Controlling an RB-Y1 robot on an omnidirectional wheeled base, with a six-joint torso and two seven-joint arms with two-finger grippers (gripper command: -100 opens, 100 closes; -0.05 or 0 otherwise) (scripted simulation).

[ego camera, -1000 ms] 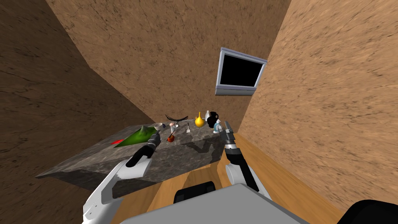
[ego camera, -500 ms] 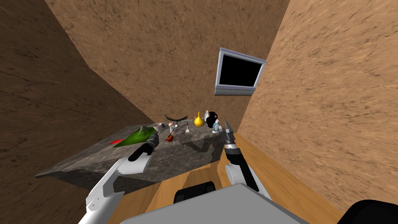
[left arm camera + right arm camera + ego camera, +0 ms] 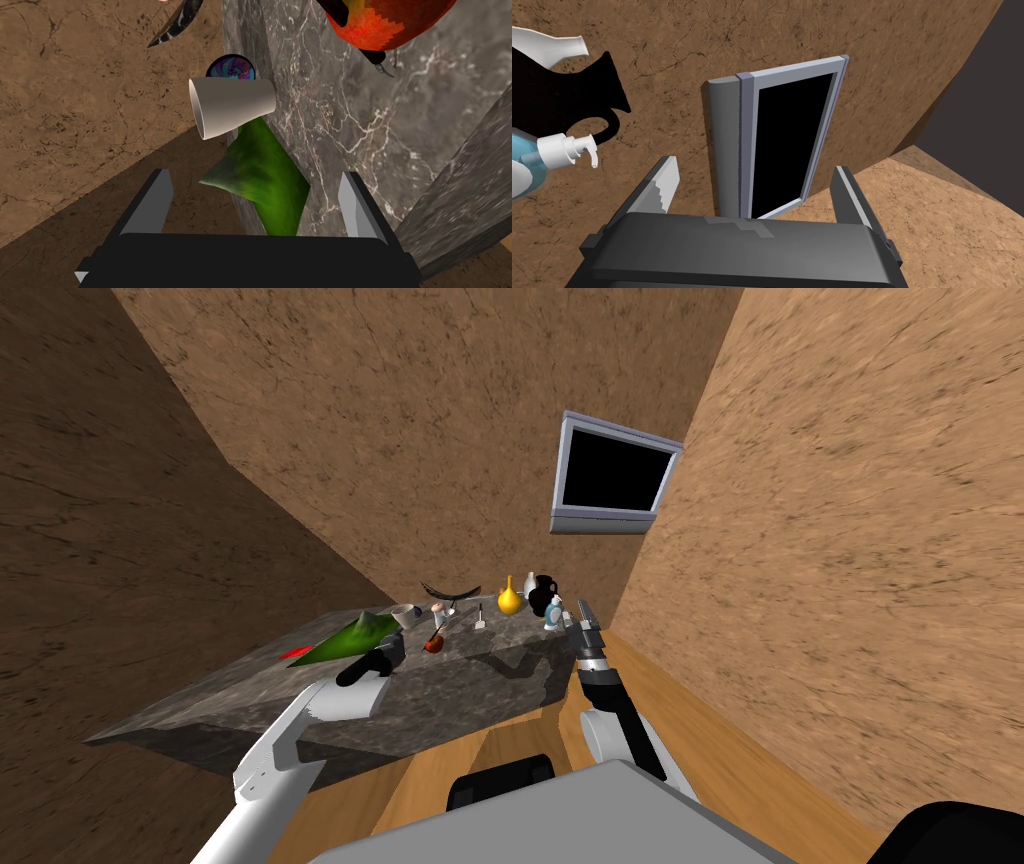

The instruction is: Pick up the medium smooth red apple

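The red-orange apple (image 3: 433, 643) with a dark stem lies on the dark marble table (image 3: 470, 683), near its middle. My left gripper (image 3: 393, 641) hovers over the table just left of the apple, open and holding nothing. In the left wrist view the apple (image 3: 390, 20) sits ahead of the left gripper (image 3: 257, 200) and off to one side, outside the gap between the fingers. A green crumpled sheet (image 3: 265, 185) lies in line with that gap. My right gripper (image 3: 585, 613) is raised at the table's right end, open (image 3: 754, 185) and empty.
A white cup (image 3: 232, 105) stands upright beyond the green sheet (image 3: 345, 640). At the table's back stand a black curved dish (image 3: 450, 590), a yellow vase (image 3: 510, 600), a black jug (image 3: 545, 593) and a soap dispenser (image 3: 555, 613). Brown walls close in on both sides.
My left arm has swung a little to the left over the table, so the hand now sits slightly farther from the apple. The right arm has not moved.
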